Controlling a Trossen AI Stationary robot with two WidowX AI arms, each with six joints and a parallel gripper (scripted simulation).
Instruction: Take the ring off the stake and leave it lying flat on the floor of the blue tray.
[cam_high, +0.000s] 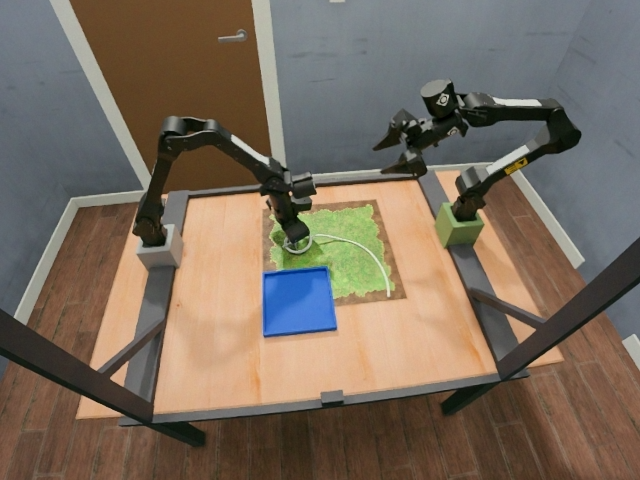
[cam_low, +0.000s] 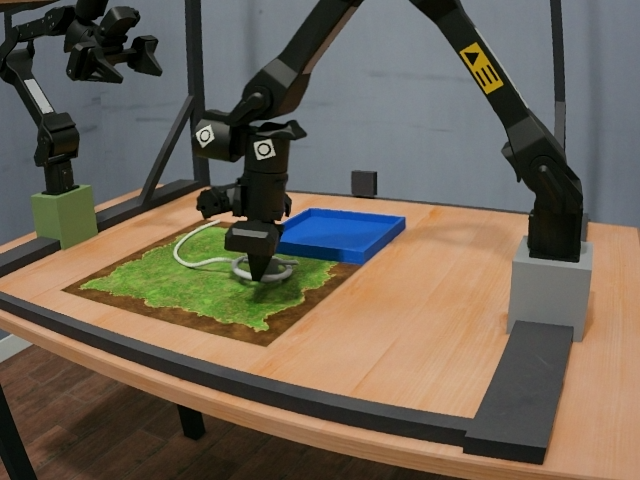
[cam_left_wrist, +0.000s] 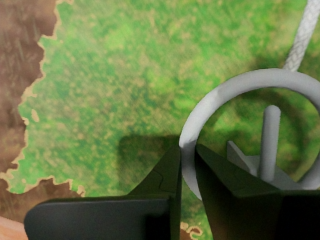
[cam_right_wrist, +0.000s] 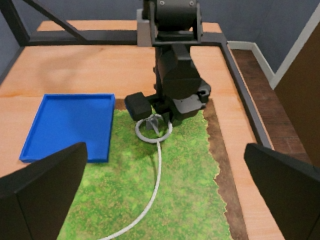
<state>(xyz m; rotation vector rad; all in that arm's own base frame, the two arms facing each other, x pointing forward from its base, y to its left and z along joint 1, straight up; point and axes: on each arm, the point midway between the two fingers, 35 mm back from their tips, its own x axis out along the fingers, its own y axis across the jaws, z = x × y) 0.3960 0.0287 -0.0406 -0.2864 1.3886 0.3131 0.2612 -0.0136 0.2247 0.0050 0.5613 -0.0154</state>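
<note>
A grey ring (cam_left_wrist: 240, 130) lies around a thin grey stake (cam_left_wrist: 268, 145) on the green grass mat (cam_high: 341, 248). A white cord (cam_high: 361, 253) runs from the ring across the mat. My left gripper (cam_left_wrist: 186, 151) points straight down and is shut on the ring's rim, one finger inside and one outside. The same grip shows in the exterior view (cam_low: 257, 271) and the ring shows in the right wrist view (cam_right_wrist: 152, 129). The blue tray (cam_high: 297, 301) sits beside the mat, empty. My right gripper (cam_high: 400, 149) is open, held high above the table's far edge.
Dark rails (cam_low: 258, 397) frame the wooden table. A grey block (cam_high: 161, 253) holds the left arm's base and a green block (cam_high: 457, 224) holds the right arm's base. A small dark block (cam_low: 363, 182) stands at the table edge behind the tray.
</note>
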